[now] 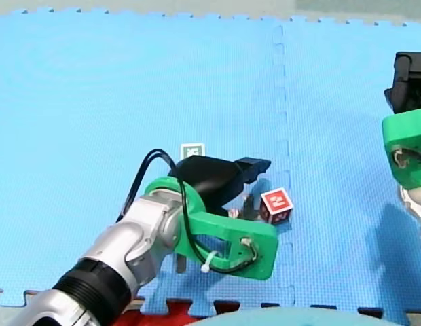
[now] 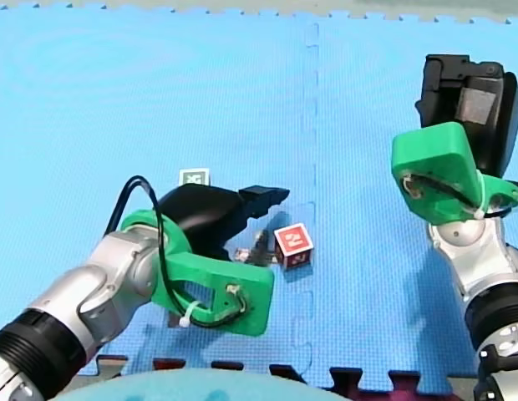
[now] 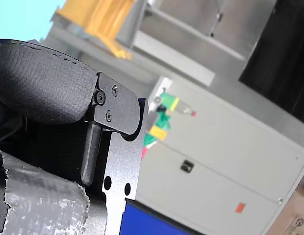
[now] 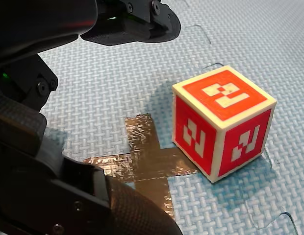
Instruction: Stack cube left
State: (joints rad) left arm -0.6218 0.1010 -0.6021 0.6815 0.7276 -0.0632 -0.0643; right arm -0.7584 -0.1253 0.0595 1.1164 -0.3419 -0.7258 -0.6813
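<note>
The red cube (image 2: 293, 245) sits on the blue foam mat (image 2: 92, 83) towards the near edge, at the right-hand end of a silver tape cross (image 4: 142, 161). The robot's left hand (image 2: 215, 213) hangs low just to the left of it, empty and unclenched, not touching the cube. Just beyond that hand, partly hidden by it, is a green-marked cube (image 2: 194, 176), well apart from the red one. The right hand (image 2: 461, 100) is raised off at the far right; whether it is open or closed, I cannot tell.

L robot hand (image 2: 217, 215) low, R (image 2: 464, 100) up
</note>
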